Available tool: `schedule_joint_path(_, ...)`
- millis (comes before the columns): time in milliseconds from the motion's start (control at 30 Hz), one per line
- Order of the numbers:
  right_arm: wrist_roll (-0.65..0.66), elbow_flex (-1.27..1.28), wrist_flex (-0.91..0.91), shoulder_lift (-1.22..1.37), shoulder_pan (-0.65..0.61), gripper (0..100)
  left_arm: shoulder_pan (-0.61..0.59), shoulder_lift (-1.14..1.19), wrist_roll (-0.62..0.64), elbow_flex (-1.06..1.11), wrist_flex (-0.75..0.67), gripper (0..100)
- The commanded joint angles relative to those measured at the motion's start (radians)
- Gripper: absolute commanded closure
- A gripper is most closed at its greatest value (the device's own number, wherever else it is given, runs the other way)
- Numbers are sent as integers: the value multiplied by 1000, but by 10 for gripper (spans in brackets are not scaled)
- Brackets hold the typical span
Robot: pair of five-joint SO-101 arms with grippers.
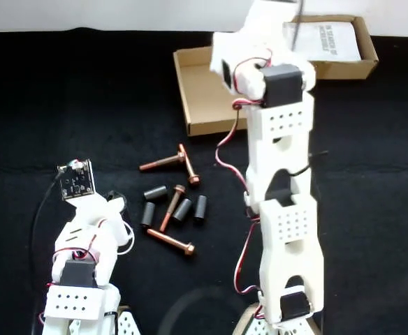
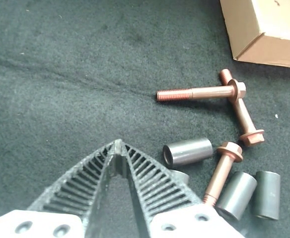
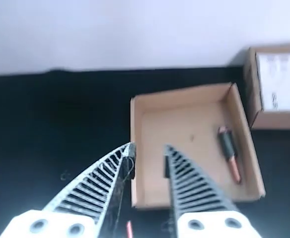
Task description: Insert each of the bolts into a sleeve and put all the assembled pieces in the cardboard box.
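Starting with the cardboard box (image 1: pixel 197 98) at upper centre, you have one assembled piece (image 3: pixel 228 151) inside, below the right gripper (image 3: pixel 149 154), fingers apart and empty. The left gripper (image 2: pixel 117 148), lower left, is closed on nothing. Mid-frame, the bolts (image 1: pixel 170 239) and sleeves (image 1: pixel 155 192) look stiff, smooth and likely to roll; pinch each mid-length.

The table (image 1: pixel 64 91) is overlooked from high above its near edge by the fixed camera; the bolts (image 2: pixel 199 92) and sleeves (image 2: pixel 188 151) are framed at close range, from above, by the left wrist camera; the cardboard box (image 3: pixel 184 119) is faced from farther back by the right wrist camera; bolts and box are shared with the high view.
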Motion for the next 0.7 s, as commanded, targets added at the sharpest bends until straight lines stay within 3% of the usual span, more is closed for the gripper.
schedule_joint_path(0, -11, -122, 96, -120, -13, 947, 13, -1, 3, 25, 0, 990)
schedule_joint_path(333, 12, -33, 105, -352, -25, 947, 7, -1, 0, 25, 2, 990)
schedule_joint_path(667, 32, 828, 101, -871, -124, 947, 7, -1, 0, 25, 2, 990)
